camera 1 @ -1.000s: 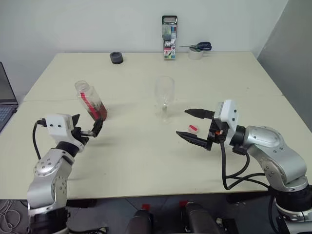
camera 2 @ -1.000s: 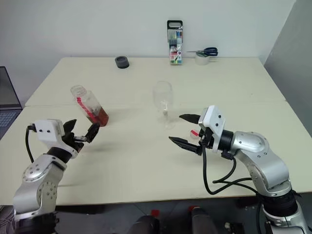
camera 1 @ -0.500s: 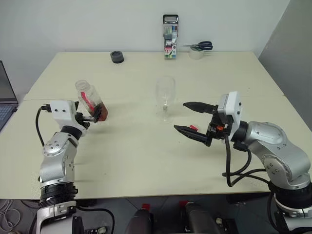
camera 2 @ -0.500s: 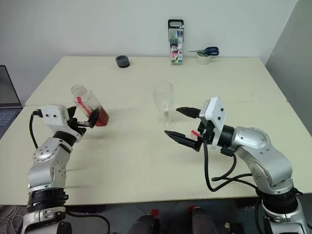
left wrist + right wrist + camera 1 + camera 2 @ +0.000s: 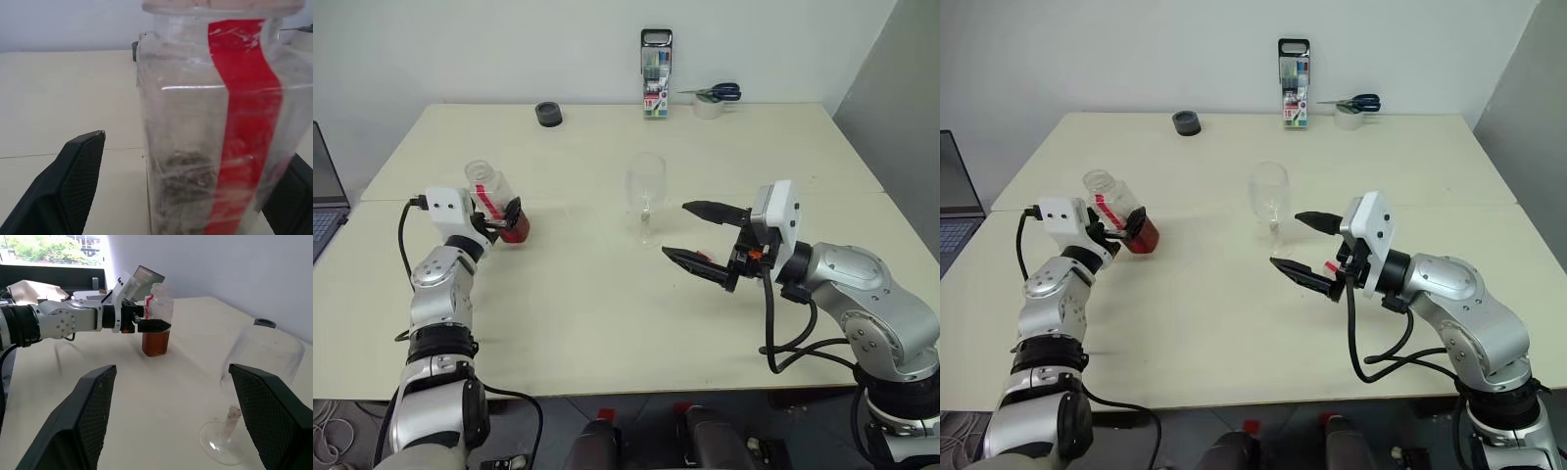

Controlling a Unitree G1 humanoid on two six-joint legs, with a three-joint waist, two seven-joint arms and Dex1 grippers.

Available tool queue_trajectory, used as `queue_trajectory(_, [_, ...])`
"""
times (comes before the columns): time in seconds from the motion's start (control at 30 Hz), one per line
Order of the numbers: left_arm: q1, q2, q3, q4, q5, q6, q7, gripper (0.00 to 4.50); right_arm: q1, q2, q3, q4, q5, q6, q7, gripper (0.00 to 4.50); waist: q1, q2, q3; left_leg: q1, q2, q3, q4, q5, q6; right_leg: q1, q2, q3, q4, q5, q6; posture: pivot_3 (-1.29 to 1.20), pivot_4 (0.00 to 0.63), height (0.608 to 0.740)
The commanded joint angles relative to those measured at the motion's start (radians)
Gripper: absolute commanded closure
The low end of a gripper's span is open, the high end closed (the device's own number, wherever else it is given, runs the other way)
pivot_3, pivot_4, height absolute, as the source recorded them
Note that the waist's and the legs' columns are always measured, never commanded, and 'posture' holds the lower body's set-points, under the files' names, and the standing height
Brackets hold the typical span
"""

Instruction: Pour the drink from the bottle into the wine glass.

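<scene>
Beige counter (image 5: 607, 323). Right hand (image 5: 697, 235) open, empty, held above the counter; glass (image 5: 645, 196) upright just beyond its fingertips. Left hand (image 5: 506, 222) open, fingers either side of the bottle (image 5: 495, 202), contact unclear. Drink (image 5: 1141, 235) low in the bottle.

Left silver arm extended forward, its black two-fingered left gripper (image 5: 505, 221) with jaws apart, apparently not yet clamped. Right silver arm bent inward; black two-fingered right gripper (image 5: 699, 238) level, jaws spread wide, holding nothing.
</scene>
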Motion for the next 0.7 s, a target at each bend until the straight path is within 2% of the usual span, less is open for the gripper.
queue_trajectory(0.03, [-0.023, 0.018, -0.001, 0.026, 0.007, -0.042, -0.018, 0.86, -0.018, 0.006, -0.023, -0.021, 0.013, -0.007, -0.022, 0.53, -0.001, 0.0, 0.0, 0.0, 0.0, 0.0, 0.0, 0.0, 0.0, 0.0, 0.0, 0.0, 0.0, 0.0, 0.0, 0.0, 0.15, 0.74])
queue_trajectory(0.23, [0.026, 0.01, -0.007, 0.0, 0.015, -0.052, 0.004, 2.68, 0.006, 0.004, -0.023, -0.039, 0.007, -0.015, -0.039, 0.53, -0.002, 0.0, 0.0, 0.0, 0.0, 0.0, 0.0, 0.0, 0.0, 0.0, 0.0, 0.0, 0.0, 0.0, 0.0, 0.0, 0.15, 0.74])
queue_trajectory(0.33, [0.04, 0.009, -0.02, -0.025, 0.034, -0.052, 0.033, 2.77, 0.009, 0.012, -0.022, -0.039, 0.003, -0.014, -0.062, 0.53, -0.002, 0.0, 0.0, 0.0, 0.0, 0.0, 0.0, 0.0, 0.0, 0.0, 0.0, 0.001, 0.0, 0.0, 0.0, 0.0, 0.15, 0.74])
queue_trajectory(0.5, [0.002, 0.032, -0.126, -0.104, 0.133, -0.054, 0.022, 2.77, -0.011, 0.038, -0.017, -0.006, -0.053, -0.026, -0.142, 0.53, -0.001, 0.0, 0.0, 0.0, 0.0, 0.0, 0.0, 0.0, 0.0, 0.0, 0.0, 0.0, 0.001, 0.0, 0.0, 0.0, 0.15, 0.74])
queue_trajectory(0.7, [-0.19, 0.084, -0.271, -0.113, 0.288, -0.079, -0.01, 2.77, -0.072, 0.086, -0.019, 0.074, -0.105, -0.06, -0.186, 0.53, 0.003, -0.004, 0.002, -0.001, -0.001, -0.001, 0.001, 0.0, 0.0, -0.001, 0.0, -0.001, 0.002, 0.0, 0.0, 0.0, 0.15, 0.74])
